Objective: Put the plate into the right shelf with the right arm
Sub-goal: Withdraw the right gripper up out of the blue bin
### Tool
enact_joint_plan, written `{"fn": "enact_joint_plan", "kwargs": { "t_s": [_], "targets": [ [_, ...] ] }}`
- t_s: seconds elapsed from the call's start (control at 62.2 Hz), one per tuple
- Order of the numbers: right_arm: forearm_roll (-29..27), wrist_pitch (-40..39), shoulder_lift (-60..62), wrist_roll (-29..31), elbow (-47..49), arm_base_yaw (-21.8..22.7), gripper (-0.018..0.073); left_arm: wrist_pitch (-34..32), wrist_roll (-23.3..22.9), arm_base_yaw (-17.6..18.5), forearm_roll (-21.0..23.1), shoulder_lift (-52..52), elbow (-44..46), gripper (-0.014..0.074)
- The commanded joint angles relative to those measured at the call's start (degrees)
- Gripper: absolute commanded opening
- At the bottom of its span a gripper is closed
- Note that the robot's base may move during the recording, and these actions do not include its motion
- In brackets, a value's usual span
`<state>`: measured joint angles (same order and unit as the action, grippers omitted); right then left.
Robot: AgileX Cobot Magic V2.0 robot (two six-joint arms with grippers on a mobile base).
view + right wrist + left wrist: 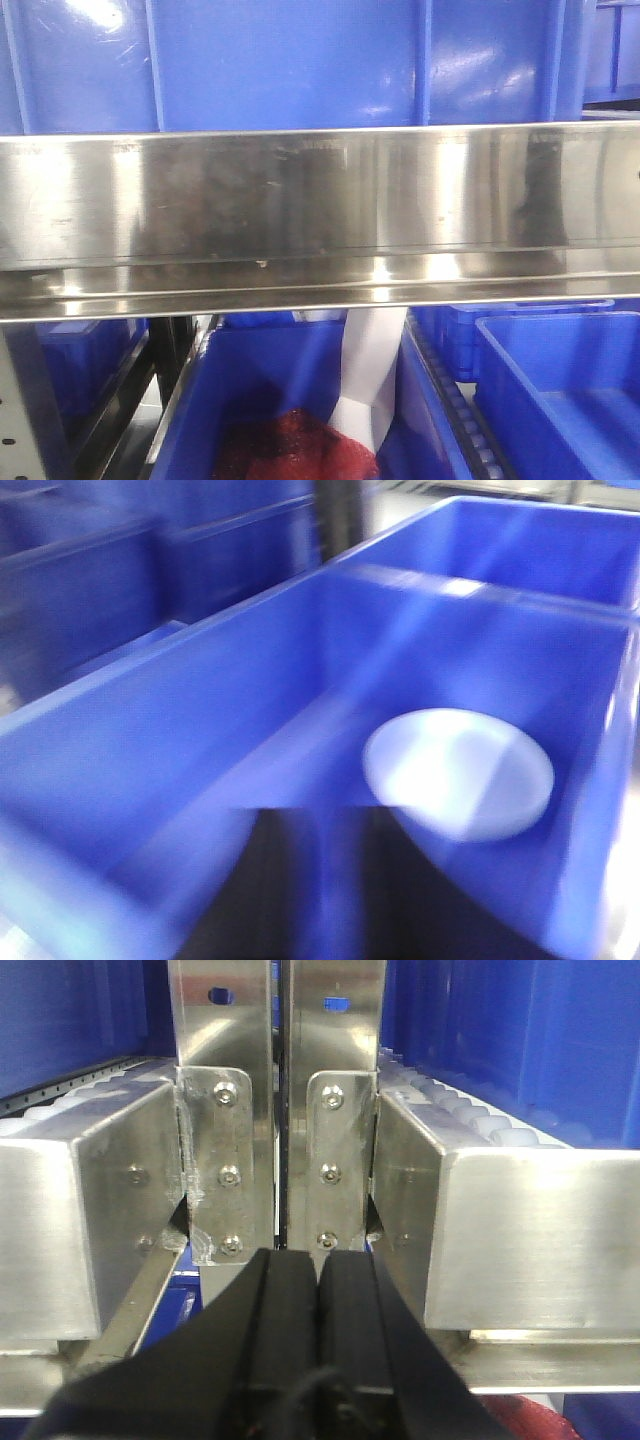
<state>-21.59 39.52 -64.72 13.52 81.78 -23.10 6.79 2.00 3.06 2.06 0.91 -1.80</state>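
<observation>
The white plate (458, 772) lies flat on the floor of a blue bin (200, 740) in the blurred right wrist view, apart from my right gripper (326, 818). That gripper's dark fingers sit at the bottom edge, just left of and below the plate, with a narrow strip of blue showing between them and nothing held. The right shelf's shiny steel front rail (320, 200) fills the front view. My left gripper (318, 1257) is shut and empty, its pads touching, close in front of the shelf's steel uprights (280, 1110).
Blue bins (300, 60) stand above the rail and others (560, 390) below it. One lower bin holds something red (290, 450) beside a white strip (370, 370). Roller tracks (470, 1120) run behind the steel beams. A second blue bin (540, 550) lies beyond the plate's bin.
</observation>
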Motion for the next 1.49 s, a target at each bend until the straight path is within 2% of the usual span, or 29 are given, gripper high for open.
{"fn": "enact_joint_plan", "kwargs": {
  "t_s": [0.0, 0.321, 0.45, 0.964, 1.044, 1.092, 1.253, 1.478],
  "targets": [
    [-0.2, -2.0, 5.5, -0.2, -1.1, 0.2, 0.0071, -4.9, -0.2, 0.0, 0.3, 0.4, -0.6, -0.0047],
    [-0.1, -7.9, 22.9, -0.3, -16.2, 0.2, 0.0071, -4.9, -0.2, 0.0, 0.3, 0.4, -0.6, -0.0047],
    [-0.2, -7.8, 27.0, -0.6, -19.6, 0.2, 0.0071, -4.9, -0.2, 0.0, 0.3, 0.4, -0.6, -0.0047],
    [0.0, -7.9, 28.1, -0.6, -20.8, 0.2, 0.0071, -4.9, -0.2, 0.0, 0.3, 0.4, -0.6, -0.0047],
    [0.1, -11.2, 28.3, -0.5, -21.7, 0.2, 0.0071, -4.9, -0.2, 0.0, 0.3, 0.4, -0.6, -0.0047],
    [2.0, -14.3, 28.9, -0.2, -23.3, 0.5, 0.0071, -4.9, -0.2, 0.0, 0.3, 0.4, -0.6, -0.0047],
    [4.1, -24.6, 32.2, -0.3, -30.5, 5.7, 0.0071, -4.9, -0.2, 0.0, 0.3, 0.4, -0.6, -0.0047],
    [6.0, -31.3, 41.3, -1.4, -43.0, 16.0, 0.0071, -4.9, -0.2, 0.0, 0.3, 0.4, -0.6, -0.0047]
  ]
}}
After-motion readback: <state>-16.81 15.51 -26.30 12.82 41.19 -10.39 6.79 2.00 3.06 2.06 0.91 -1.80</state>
